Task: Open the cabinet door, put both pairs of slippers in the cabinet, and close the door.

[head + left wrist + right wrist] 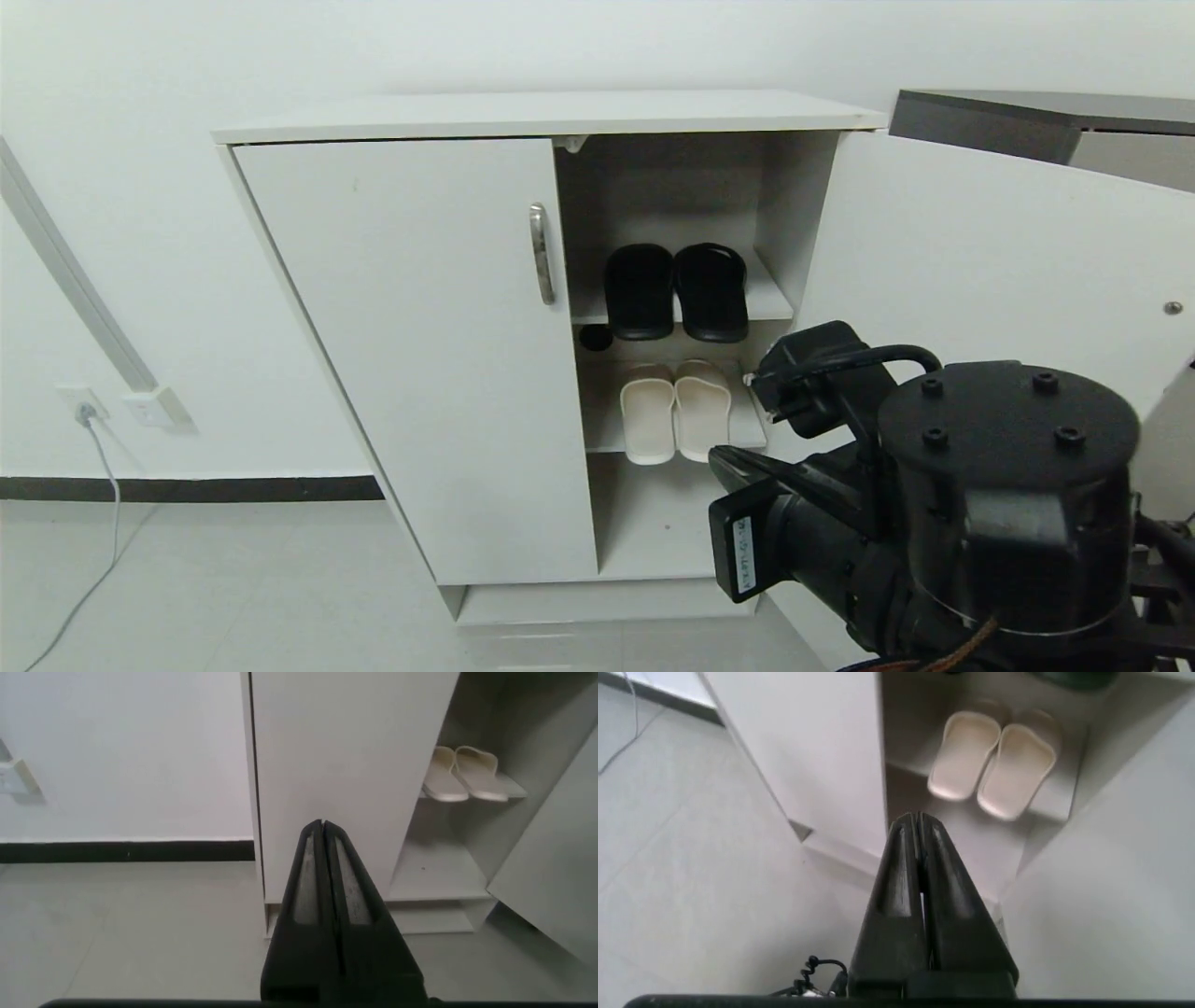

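Head view shows the white slippers [675, 411] overhanging their shelf [747, 429], so the open door [980, 252] may jam on them if the right pincer [921, 821], pressed together, swings it fast

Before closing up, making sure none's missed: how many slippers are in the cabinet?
4: two black slippers on the upper shelf, two cream slippers below. Closed door may hide more.
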Robot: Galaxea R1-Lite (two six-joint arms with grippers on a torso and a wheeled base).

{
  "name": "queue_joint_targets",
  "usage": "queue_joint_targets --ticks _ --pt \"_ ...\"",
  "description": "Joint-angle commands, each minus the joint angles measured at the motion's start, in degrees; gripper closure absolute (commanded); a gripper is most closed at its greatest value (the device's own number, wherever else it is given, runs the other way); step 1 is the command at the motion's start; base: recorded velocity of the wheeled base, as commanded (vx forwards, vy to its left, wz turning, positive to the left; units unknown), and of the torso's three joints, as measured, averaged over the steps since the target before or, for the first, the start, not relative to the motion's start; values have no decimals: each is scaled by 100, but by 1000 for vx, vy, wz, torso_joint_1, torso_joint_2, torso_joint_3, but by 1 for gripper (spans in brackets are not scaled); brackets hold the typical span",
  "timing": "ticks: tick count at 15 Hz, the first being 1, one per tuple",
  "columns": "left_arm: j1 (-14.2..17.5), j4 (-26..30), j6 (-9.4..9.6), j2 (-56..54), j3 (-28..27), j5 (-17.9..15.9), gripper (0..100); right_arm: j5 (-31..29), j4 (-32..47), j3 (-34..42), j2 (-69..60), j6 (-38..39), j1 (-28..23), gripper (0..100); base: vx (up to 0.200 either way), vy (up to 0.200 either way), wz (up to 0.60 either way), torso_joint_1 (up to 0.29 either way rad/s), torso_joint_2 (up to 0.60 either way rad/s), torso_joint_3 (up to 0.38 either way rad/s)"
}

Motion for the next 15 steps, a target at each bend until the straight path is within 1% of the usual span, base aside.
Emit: queue_joint_targets --ticks 1,2,7,15 --pt "1 -1 -2 7 1 3 100 8 -1 66 30 1 -8 100 -200 0 0 7 2 -2" --pt "1 -1 -2 7 1 3 100 8 -1 93 57 -8 -52 100 -200 0 0 2 2 -2" --pt "1 -1 -2 7 1 3 100 17 -308 286 171 -166 -184 100 0 0 0 0 0 0" --pt "1 -1 -2 7 1 3 100 17 -352 330 224 -227 -202 100 0 0 0 0 0 0"
